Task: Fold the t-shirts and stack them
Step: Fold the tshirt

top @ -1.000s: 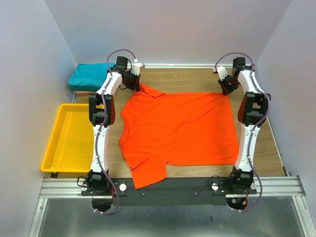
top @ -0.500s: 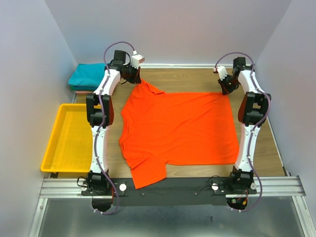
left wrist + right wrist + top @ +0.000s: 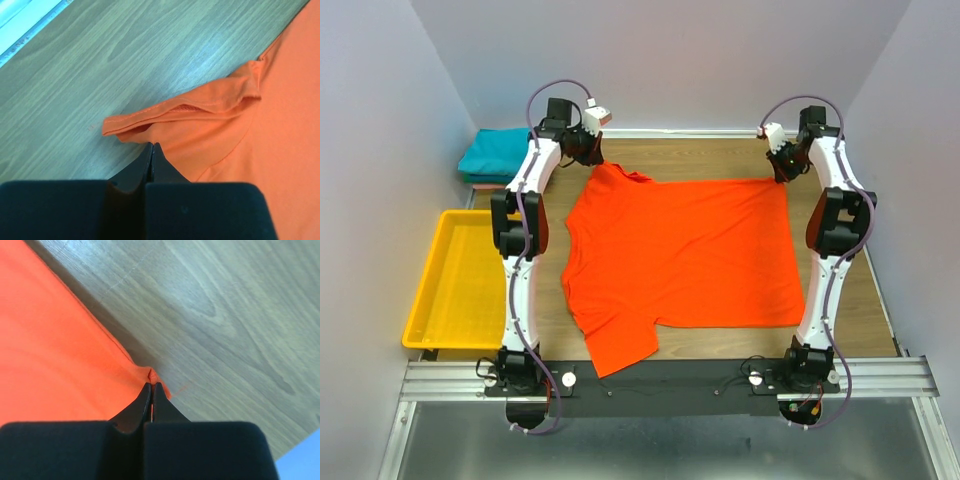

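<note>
The orange-red t-shirt (image 3: 680,255) lies spread on the wooden table, with its near sleeve reaching the front rail. My left gripper (image 3: 592,158) is at its far left corner, shut on the cloth by the folded-over sleeve (image 3: 200,107); in the left wrist view the left gripper (image 3: 151,145) meets the shirt's edge. My right gripper (image 3: 783,172) is shut on the far right corner, and in the right wrist view a sliver of orange shows between the tips of the right gripper (image 3: 151,385). A folded teal t-shirt (image 3: 500,150) lies at the far left on a pale pink one (image 3: 478,180).
A yellow plastic tray (image 3: 425,300) stands at the left, beside the left arm. Walls close in the table at the back and on both sides. Bare wood (image 3: 700,160) shows beyond the shirt's far edge.
Both grippers have moved up, taking the shirt's far corners with them. The far edge is now pulled straighter and the far left sleeve is lifted, still folded over.
</note>
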Controlling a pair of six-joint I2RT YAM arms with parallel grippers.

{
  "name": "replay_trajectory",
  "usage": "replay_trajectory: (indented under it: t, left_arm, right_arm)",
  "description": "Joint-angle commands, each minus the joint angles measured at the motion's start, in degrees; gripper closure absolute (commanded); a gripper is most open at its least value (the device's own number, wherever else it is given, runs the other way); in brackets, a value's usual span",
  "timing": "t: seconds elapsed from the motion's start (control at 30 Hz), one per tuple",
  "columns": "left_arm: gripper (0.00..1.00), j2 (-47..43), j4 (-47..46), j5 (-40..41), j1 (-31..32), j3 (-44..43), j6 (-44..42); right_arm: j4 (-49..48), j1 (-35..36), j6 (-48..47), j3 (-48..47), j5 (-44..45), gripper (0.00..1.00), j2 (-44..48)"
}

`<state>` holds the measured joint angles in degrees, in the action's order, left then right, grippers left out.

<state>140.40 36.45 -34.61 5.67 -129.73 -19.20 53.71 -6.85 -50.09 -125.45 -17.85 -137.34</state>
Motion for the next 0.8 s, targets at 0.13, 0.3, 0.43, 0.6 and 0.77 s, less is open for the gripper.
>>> replay_trajectory:
  t: [0.13,0.3,0.43,0.6,0.77]
  left_arm:
    - [1.00,-8.12,-1.90,-2.13,-1.01,3.87,-3.12]
    - [1.00,-12.59,-1.20,-2.30,-1.01,8.17,-6.02]
    - [1.00,-15.59,0.03,-2.30,-1.01,12.21,-8.39]
    - [1.00,-21.30,-0.32,-2.92,-1.01,19.94,-9.80]
    - [1.00,-26.48,-0.67,-3.10,-1.01,28.46,-10.94]
  right_arm:
    - [0.96,-0.88,-2.30,2.48,-1.58,0.99,6.37]
    - [1.04,-0.88,-3.18,6.09,-1.75,0.99,9.71]
    - [0.95,-0.88,-3.53,8.72,-2.28,0.99,12.18]
    - [0.95,-0.88,-4.67,13.47,-2.46,1.00,15.25]
    - [0.95,-0.88,-6.25,18.48,-2.19,1.00,18.76]
